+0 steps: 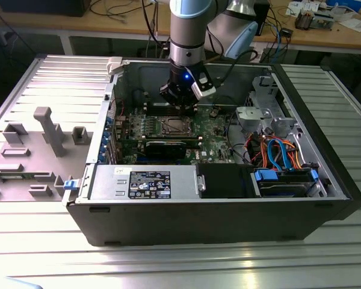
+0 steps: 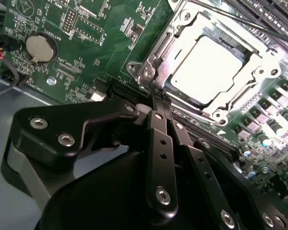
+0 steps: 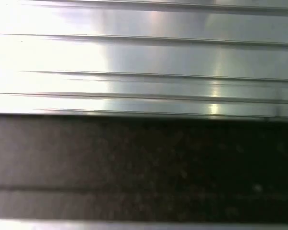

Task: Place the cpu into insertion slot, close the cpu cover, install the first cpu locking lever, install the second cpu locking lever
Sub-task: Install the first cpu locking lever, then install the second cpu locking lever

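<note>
Dull silver square cpu sits under thin silver frame cpu cover, upper right; black fingers pinched together, empty; cover stiff, press its edge.

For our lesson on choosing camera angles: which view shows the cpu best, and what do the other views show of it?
The second wrist view shows it best: the cpu lies close up in the insertion slot, its silver top framed by the cpu cover. In the exterior view it is a small patch below the gripper. The first wrist view faces ribbed metal.

Exterior view high, wide over computer case — second wrist view close above cpu.
</note>
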Available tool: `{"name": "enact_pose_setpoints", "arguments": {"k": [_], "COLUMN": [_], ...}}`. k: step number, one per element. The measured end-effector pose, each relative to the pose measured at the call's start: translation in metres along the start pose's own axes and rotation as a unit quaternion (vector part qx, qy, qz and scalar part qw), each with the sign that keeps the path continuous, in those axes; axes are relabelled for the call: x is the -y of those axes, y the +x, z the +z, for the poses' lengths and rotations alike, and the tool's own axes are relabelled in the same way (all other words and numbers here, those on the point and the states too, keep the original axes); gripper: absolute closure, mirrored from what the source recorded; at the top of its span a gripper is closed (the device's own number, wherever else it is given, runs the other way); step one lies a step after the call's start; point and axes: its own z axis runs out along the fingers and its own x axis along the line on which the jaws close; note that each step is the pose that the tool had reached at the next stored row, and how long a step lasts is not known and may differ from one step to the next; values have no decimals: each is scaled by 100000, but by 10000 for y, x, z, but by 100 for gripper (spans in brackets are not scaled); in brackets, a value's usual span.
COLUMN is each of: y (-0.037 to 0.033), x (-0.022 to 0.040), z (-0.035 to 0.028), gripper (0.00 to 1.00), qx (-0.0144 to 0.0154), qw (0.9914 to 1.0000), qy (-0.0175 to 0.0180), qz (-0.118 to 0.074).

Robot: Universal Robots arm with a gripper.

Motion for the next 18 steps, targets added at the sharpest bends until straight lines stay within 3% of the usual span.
{"name": "enact_pose_setpoints", "arguments": {"k": [6, 18], "y": [2, 2], "x": [53, 76], "z": [-9, -10], "gripper": [89, 89], "qx": [-1, -8], "qw": [100000, 100000], "qy": [2, 9], "qz": [-1, -7]}}
